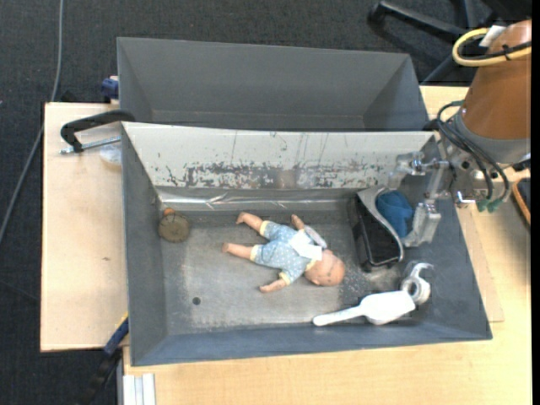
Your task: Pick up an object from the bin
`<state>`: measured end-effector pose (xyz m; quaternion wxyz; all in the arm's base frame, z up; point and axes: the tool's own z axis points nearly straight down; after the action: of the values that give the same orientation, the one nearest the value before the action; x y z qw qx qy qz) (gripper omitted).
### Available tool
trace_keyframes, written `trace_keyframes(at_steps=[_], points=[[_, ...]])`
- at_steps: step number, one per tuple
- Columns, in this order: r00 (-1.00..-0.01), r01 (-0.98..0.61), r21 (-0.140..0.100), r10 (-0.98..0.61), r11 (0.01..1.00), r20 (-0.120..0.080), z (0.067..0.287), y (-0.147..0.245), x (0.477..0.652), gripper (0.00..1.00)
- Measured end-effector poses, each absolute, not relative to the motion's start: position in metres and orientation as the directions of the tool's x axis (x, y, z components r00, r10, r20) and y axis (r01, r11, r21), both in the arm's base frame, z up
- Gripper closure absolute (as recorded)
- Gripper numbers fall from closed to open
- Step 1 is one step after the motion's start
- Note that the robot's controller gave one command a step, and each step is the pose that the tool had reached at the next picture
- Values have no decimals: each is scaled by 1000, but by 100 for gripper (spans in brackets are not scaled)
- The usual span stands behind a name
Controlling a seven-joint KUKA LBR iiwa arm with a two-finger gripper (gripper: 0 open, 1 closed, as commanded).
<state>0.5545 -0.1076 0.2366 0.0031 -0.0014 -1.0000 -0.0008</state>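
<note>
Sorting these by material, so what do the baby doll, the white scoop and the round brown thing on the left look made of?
Baby doll: smooth plastic or vinyl head and limbs with a sheen; the pale blue outfit looks like soft cloth.
White scoop: glossy moulded plastic, evenly shiny.
Round brown thing: matte and rough, perhaps cork or wood; hard to tell.

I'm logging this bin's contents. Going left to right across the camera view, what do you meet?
Brown lump → doll → black case → gripper. The white scoop stretches under both doll and case, so it is left out of the order.
</note>
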Motion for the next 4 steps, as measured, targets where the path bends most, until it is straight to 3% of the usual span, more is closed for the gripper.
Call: trace_keyframes(at_steps=[1, 2, 3, 4], points=[[-1000, 1, 0, 1, 1000, -3, 242, -107, 556, 0], [-1000, -14, 0, -14, 1000, -4, 176, -72, 555, 0], [-1000, -21, 2, -21, 1000, -8, 160, -23, 573, 0], [-998, -64, 2, -64, 998, -4, 126, 6, 583, 0]])
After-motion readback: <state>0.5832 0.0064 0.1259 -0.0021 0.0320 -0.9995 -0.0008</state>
